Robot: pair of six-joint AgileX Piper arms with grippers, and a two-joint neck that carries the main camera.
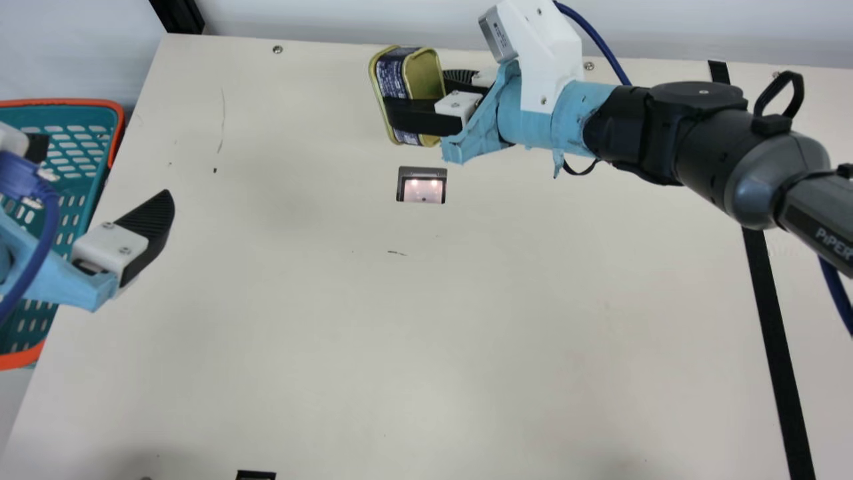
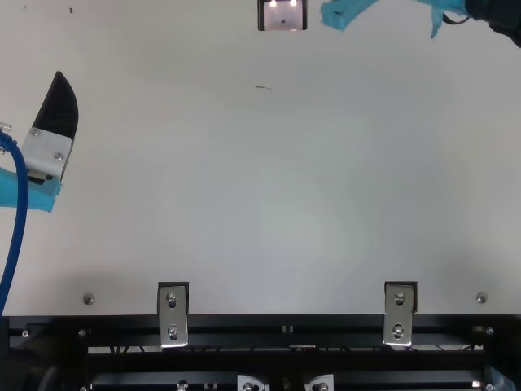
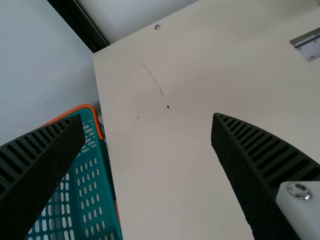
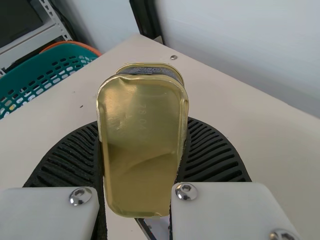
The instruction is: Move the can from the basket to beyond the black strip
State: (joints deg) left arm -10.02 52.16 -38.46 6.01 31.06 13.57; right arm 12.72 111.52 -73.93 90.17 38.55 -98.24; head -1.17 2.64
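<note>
The can (image 1: 426,70) is out of the basket (image 1: 60,103), pinched in the right hand (image 4: 144,125) over the counter (image 1: 300,300), top centre of the main view. Carrying it beyond the black strip (image 1: 776,333), right of frame, and letting go seem left to do. The left hand (image 3: 148,122) is spread and empty, at far left. The can carries a dark printed label (image 1: 392,77) and faint stamped marks (image 4: 142,116).
</note>
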